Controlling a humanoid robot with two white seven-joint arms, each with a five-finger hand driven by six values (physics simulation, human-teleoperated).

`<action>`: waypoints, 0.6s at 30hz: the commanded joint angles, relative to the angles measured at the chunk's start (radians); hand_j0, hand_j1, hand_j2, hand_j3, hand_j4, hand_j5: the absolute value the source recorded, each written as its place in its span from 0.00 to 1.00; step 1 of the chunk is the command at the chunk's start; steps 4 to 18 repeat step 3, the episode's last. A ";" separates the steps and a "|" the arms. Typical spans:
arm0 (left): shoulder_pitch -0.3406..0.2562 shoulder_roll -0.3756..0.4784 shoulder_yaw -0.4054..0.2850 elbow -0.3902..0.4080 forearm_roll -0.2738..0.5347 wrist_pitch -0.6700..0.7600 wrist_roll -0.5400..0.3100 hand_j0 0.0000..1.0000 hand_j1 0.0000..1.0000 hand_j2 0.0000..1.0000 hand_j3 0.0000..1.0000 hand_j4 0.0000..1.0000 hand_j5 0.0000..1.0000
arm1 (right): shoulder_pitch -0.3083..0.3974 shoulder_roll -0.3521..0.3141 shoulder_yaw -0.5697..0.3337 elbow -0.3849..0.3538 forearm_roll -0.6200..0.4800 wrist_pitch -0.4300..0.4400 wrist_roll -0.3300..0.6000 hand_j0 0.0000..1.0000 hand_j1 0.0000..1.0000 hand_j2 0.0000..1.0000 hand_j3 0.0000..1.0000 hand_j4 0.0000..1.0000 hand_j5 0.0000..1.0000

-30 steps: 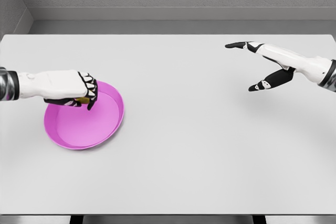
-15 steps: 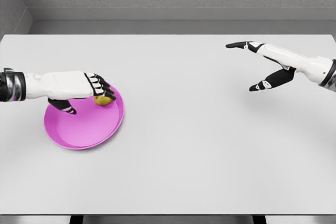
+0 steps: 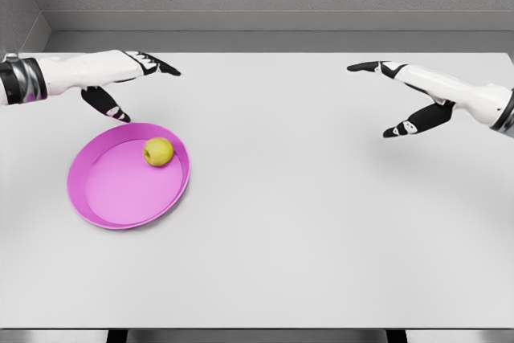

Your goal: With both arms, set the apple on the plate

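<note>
A yellow-green apple [image 3: 159,151] lies inside the pink plate [image 3: 104,206], near its far right rim, on the left of the white table. My left hand [image 3: 136,82] hovers above and behind the plate, fingers spread, holding nothing and well apart from the apple. My right hand [image 3: 385,94] hangs open over the table's far right, thumb and fingers stretched out, far from the plate.
The white table [image 3: 305,222] runs to a grey wall at the back. Its front edge lies near the bottom of the picture. Nothing else stands on it.
The left hand opened, let the apple drop onto the plate, then rose and drew back toward the far left. The right hand barely moved.
</note>
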 commanded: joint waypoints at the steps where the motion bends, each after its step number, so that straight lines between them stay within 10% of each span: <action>1: 0.000 -0.005 0.005 0.021 0.010 0.002 0.000 1.00 1.00 1.00 1.00 1.00 1.00 | 0.000 -0.002 -0.006 0.010 -0.008 0.003 0.000 1.00 1.00 1.00 1.00 1.00 1.00; 18: 0.000 -0.005 0.005 0.021 0.010 0.002 0.000 1.00 1.00 1.00 1.00 1.00 1.00 | 0.003 -0.003 -0.007 0.014 -0.008 0.003 0.000 1.00 1.00 1.00 1.00 1.00 1.00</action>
